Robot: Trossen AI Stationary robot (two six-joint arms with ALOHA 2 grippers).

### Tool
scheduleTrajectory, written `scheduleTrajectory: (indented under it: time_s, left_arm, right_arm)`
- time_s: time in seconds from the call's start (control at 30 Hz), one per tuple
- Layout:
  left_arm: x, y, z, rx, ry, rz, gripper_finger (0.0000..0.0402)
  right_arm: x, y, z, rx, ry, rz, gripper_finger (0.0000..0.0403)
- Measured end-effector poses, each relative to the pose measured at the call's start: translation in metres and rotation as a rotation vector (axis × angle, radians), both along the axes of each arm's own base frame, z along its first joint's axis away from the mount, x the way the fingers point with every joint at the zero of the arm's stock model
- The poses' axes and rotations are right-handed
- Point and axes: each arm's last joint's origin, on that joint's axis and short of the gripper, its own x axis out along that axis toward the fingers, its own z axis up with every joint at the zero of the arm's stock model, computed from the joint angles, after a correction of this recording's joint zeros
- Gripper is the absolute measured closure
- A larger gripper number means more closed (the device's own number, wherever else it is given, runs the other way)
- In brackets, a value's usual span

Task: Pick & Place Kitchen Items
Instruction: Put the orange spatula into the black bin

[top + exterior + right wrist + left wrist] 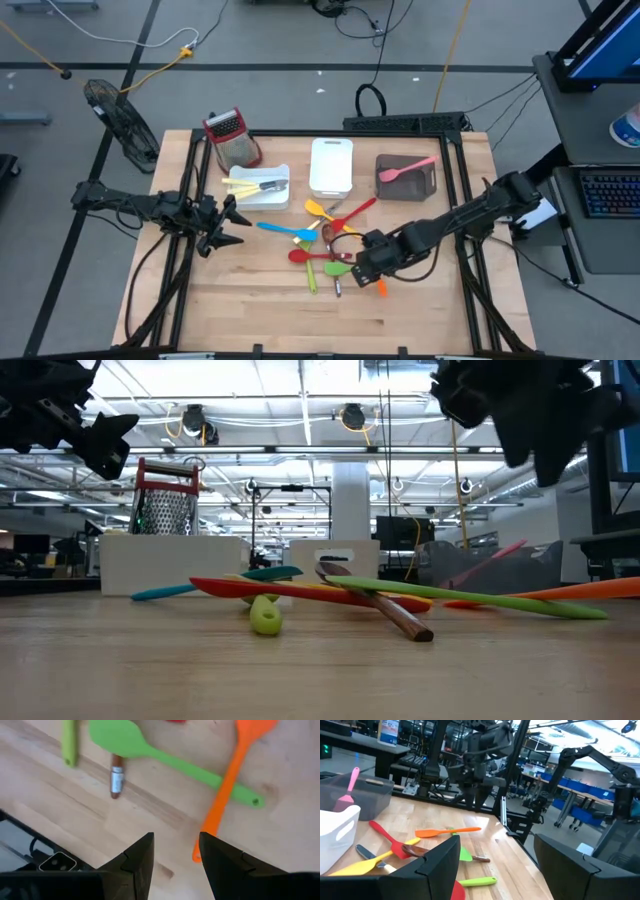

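The kitchen items lie in a loose pile mid-table: a blue spatula (pixel 280 230), a yellow one (pixel 320 210), a red one (pixel 356 212), a red spoon (pixel 300 256), a green spatula (pixel 150 750) and an orange spatula (pixel 222 800). My right gripper (pixel 175 851) hovers open above the pile's near right edge, pointing steeply down. The orange handle's end (pixel 197 855) shows just beside one finger, and bare wood shows between the fingers. My left gripper (pixel 228 226) waits open and level at the table's left, clear of the pile.
A red-topped grater (pixel 232 137) stands at the far left. A white tray (pixel 262 187) holds yellow and metal utensils, a second white tray (pixel 331 165) sits mid-far, and a grey tray (pixel 405 178) holds a pink spatula (pixel 408 168). Bare wood lies along the near edge.
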Motion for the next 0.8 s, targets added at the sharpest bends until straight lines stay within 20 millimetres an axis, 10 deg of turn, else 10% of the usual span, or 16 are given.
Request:
scheduleTrajectory:
  time_s: [0.8]
  left_arm:
    - [0.0000, 0.0000, 0.0001, 0.023, -0.007, 0.002, 0.0144]
  right_arm:
    - [0.0007, 0.0036, 0.0016, 0.048, -0.019, 0.089, 0.0250]
